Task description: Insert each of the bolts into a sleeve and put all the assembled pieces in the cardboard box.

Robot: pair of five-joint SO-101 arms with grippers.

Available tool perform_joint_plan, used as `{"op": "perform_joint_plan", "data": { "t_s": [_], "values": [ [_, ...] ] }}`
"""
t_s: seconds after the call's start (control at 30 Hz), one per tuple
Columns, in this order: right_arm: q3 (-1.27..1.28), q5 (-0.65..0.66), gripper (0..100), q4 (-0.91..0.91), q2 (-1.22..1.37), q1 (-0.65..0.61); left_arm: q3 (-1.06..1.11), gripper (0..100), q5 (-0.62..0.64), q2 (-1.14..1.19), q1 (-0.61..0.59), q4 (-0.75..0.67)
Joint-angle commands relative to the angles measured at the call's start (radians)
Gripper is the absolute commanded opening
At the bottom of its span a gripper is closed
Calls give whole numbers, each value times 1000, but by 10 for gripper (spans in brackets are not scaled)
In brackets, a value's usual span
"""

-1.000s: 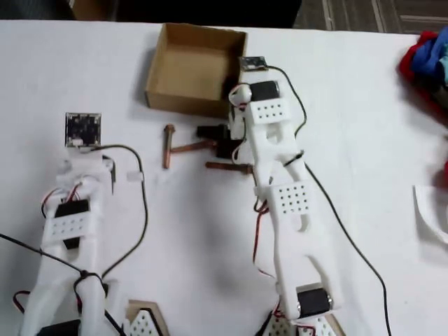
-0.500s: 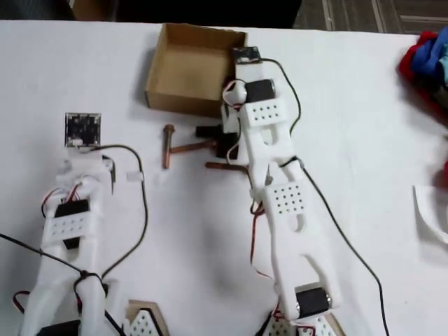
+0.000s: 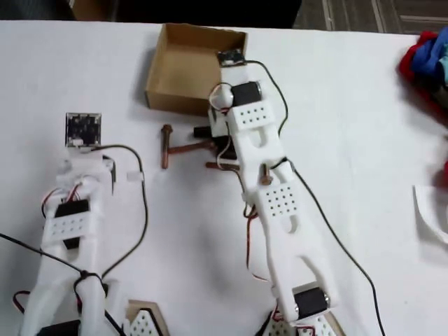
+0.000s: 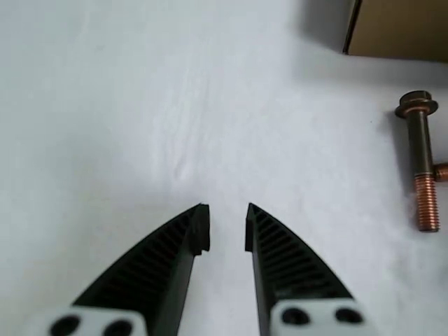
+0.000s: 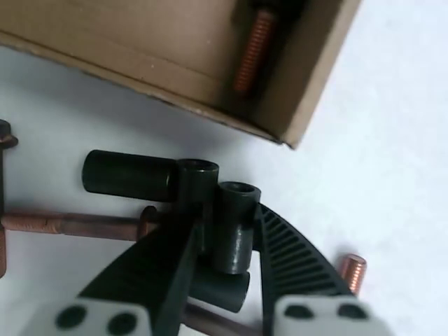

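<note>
Your right pincer (image 5: 227, 218) is closed on an upright sleeve (image 5: 234, 238) in the right wrist view, with one black finger against each side of it. A second sleeve (image 5: 197, 183) stands touching the gripped one. A lying sleeve (image 5: 129, 175) rests just beside that second one. A long bolt (image 5: 70, 225) lies on the white desk (image 5: 392, 140) and passes behind the pincer. The cardboard box (image 5: 140, 66) is near, just past the sleeves. A boxed bolt (image 5: 250, 59) lies in its corner with its copper thread showing.

In the left wrist view, your left pincer (image 4: 225, 225) is parted by a narrow gap and grips nothing. It hangs over bare desk. A flanged bolt (image 4: 420, 168) lies well apart from it, head toward the box corner.

In the high view, the box sits at twelve o'clock on the desk. Your right arm (image 3: 280, 210) stretches from five o'clock up to the box's near wall, and the dark sleeves sit just at six o'clock of the box. The flanged bolt lies at seven o'clock from the box. The long bolt lies between it and the right arm. Your left arm (image 3: 70, 210) stands at eight o'clock on the desk, well apart from the bolts.
</note>
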Motion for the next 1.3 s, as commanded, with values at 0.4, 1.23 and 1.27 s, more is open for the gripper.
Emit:
{"op": "perform_joint_plan", "data": {
  "t_s": [0.4, 1.23, 1.27],
  "values": [
    [127, -2, 91, 19, -35, 30, -16, 106, -3, -14, -2, -21],
    [114, 0, 20, -1, 7, 165, -16, 106, -2, -12, -2, -21],
    [106, 0, 22, 8, -1, 170, -16, 106, -2, -12, -2, -21]
  ]
}}
